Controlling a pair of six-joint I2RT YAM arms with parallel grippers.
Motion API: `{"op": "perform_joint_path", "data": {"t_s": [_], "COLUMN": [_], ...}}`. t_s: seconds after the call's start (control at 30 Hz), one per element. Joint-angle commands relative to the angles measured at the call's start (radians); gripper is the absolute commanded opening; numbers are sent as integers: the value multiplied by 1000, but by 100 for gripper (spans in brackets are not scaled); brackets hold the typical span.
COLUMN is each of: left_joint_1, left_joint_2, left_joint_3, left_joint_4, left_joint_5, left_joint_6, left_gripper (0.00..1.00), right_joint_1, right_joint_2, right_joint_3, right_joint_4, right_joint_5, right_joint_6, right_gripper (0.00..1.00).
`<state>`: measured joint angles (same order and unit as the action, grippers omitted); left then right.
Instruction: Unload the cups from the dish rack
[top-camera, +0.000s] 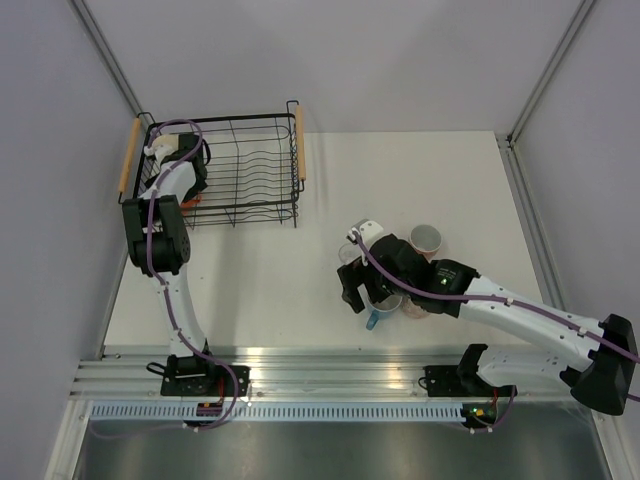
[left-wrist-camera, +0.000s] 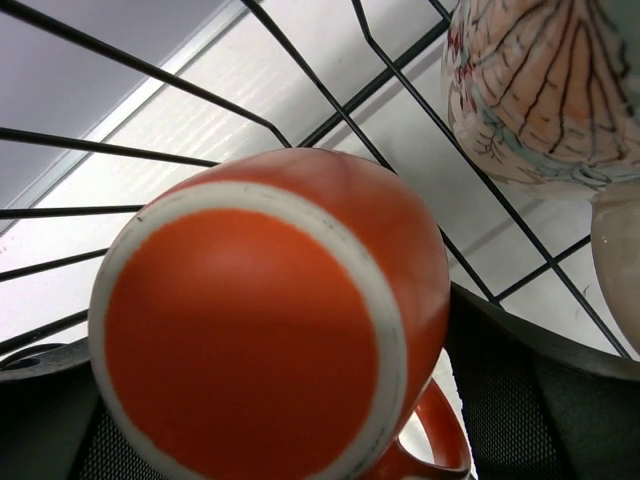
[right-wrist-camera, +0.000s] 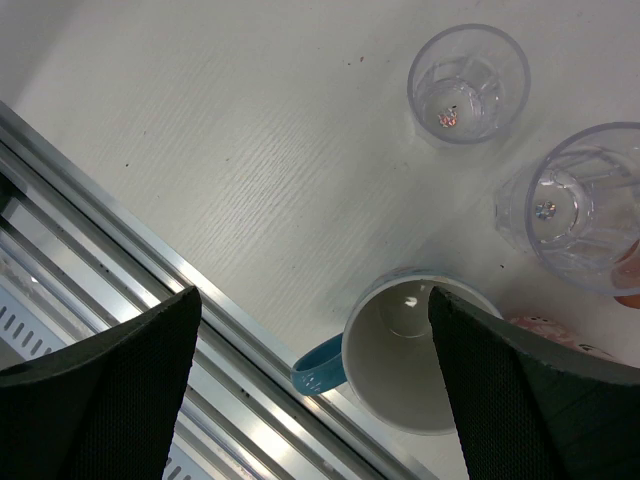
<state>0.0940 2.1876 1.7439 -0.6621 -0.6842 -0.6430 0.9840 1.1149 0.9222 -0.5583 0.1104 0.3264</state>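
Observation:
The black wire dish rack (top-camera: 250, 165) stands at the table's far left. My left gripper (top-camera: 183, 175) reaches into its left end. In the left wrist view the gripper (left-wrist-camera: 270, 400) is open around an orange mug (left-wrist-camera: 270, 330), base toward the camera, a pad on each side. A pink-red patterned cup (left-wrist-camera: 545, 90) and a cream mug (left-wrist-camera: 620, 260) sit beside it in the rack. My right gripper (right-wrist-camera: 315, 300) is open and empty just above a blue mug (right-wrist-camera: 415, 360) with a white inside. It hovers over the cups on the table (top-camera: 365, 285).
Two clear tumblers (right-wrist-camera: 468, 85) (right-wrist-camera: 580, 205) and a pink cup (top-camera: 427, 238) stand by the blue mug (top-camera: 372, 320). The aluminium rail (right-wrist-camera: 150, 270) runs along the table's near edge, close to the blue mug. Rack wires (left-wrist-camera: 330, 130) surround the orange mug.

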Motion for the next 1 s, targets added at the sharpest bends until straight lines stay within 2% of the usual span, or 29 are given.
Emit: {"op": "perform_joint_path", "data": {"t_s": [0.0,0.13,0.2,0.23,0.27,0.33,0.4,0.43,0.5,0.77,0.97], "left_joint_1": [3,3,4,7,7,9,9,9,9,-7,-63], "left_joint_2": [-14,-9,-6,-6,-5,-5,-3,-3,-12,-138,-239], "left_joint_3": [37,39,37,36,36,28,26,26,14,-107,-178], "left_joint_4": [41,67,78,84,85,88,88,88,87,87,88], "left_joint_5": [-80,-103,-103,-103,-109,-117,-115,-114,-97,38,97], "left_joint_6": [17,46,63,72,77,78,83,85,82,34,26], "left_gripper": [97,98,89,68,57,38,27,14,2,2,2], "right_joint_1": [-1,-1,-1,-1,-1,1,-1,1,-1,-1,-1], "right_joint_2": [3,11,10,7,3,0,-6,-7,-12,-7,-1], "right_joint_3": [-8,-14,-14,-17,-19,-23,-25,-28,-29,-23,-20], "right_joint_4": [34,40,41,43,44,46,43,44,43,55,69], "right_joint_5": [12,14,14,15,14,14,14,14,14,3,-9], "right_joint_6": [11,8,11,11,13,13,13,13,13,11,5], "right_gripper": [98,98,98,98,98,98,98,98,98,98,98]}}
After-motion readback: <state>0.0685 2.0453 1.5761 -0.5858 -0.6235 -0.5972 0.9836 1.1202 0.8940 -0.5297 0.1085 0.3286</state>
